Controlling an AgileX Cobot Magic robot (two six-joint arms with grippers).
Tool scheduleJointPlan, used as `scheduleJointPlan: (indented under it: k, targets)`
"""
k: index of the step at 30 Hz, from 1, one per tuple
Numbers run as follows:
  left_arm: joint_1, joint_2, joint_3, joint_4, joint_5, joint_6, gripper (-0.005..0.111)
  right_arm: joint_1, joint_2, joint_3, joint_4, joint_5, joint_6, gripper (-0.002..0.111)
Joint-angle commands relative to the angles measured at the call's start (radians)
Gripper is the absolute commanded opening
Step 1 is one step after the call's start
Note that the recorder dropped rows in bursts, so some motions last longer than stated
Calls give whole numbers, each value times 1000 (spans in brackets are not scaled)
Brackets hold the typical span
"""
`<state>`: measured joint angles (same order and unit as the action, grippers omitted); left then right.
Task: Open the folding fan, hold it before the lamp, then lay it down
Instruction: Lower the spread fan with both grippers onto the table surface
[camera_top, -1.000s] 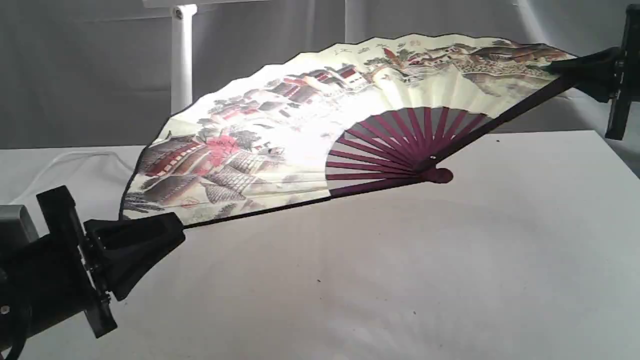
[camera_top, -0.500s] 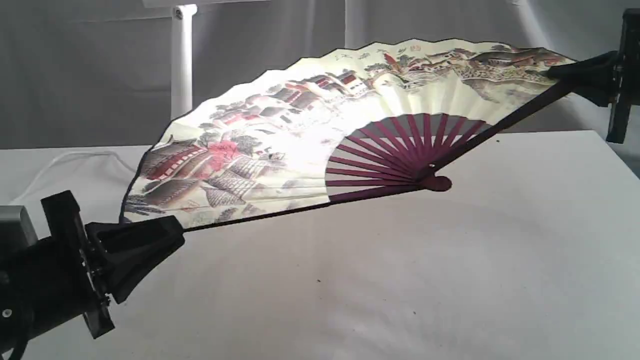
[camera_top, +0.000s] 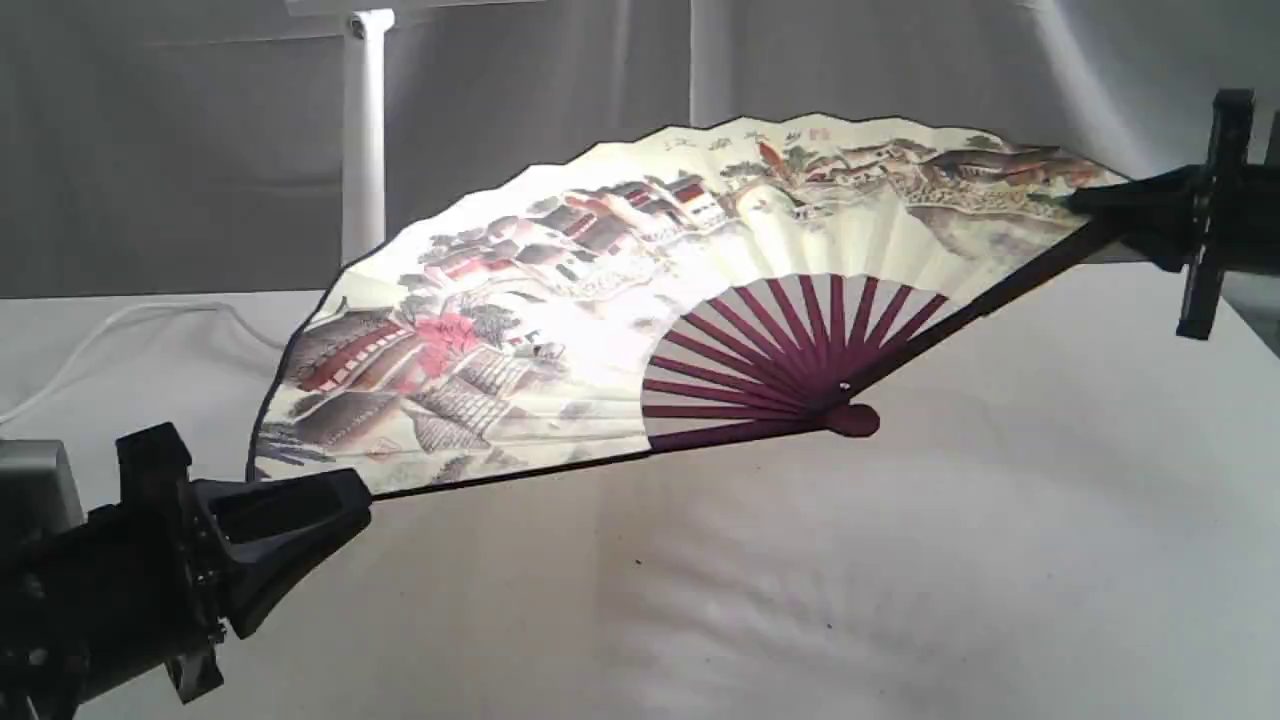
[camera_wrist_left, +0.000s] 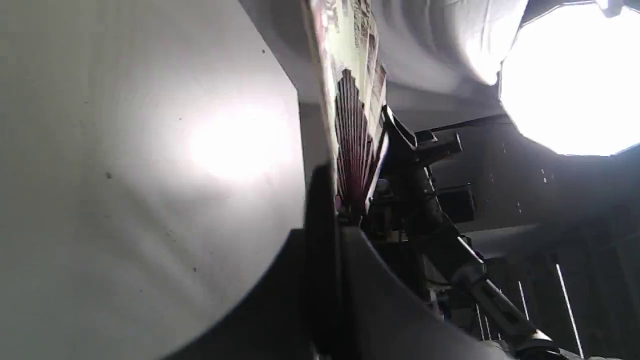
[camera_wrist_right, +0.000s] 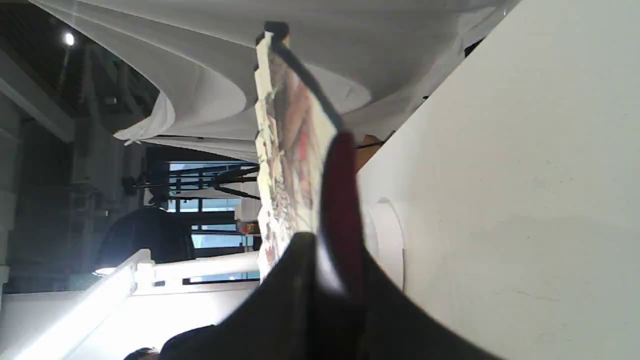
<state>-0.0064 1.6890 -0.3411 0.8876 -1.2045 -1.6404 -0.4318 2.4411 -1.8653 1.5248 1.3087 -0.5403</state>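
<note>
White cloth-covered counter fills the lower half of the exterior frame. Faint fan-shaped streaks of shadow fall across its lower centre. Grey draped backdrop closes off the whole upper half.

Folding fan is spread fully open and stretches across the middle of the frame from lower left to upper right. It is held off the counter and tilted, with the painted face turned up toward the camera. The leaf is cream with grey and red village houses and a thin black edge. Maroon ribs converge on the pivot, which is right of centre and well above the counter.

Left gripper is black and sits at lower left. Its jaws are clenched on the outer guard rib at the leaf's lower left corner. The left wrist view shows the fan edge-on, its dark rib pinched in the left gripper.

Right gripper is at the right edge in the upper part of the frame. Its jaws are clamped on the opposite guard rib, near the leaf's far tip. In the right wrist view the maroon rib of the fan runs straight into the right gripper.

Lamp is at upper left, a slim white post rising behind the fan's left edge. Its top is cut by the frame and its base is hidden by the leaf.

A white cord lies on the counter at the left edge.
</note>
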Motion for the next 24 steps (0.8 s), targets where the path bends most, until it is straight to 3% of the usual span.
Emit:
scheduleJointPlan:
  k: [1,13,24]
  targets:
    - [13,85,14,-90,-5,97,0,-36,31,32,85,-88,-135,0]
    - [13,410,-37,-126,-17,202,0,-36,56,32,-4,-95,-148,0]
    - [13,482,-37,-154,-17,266,0,-34,92,34,-51,-122,-141,0]
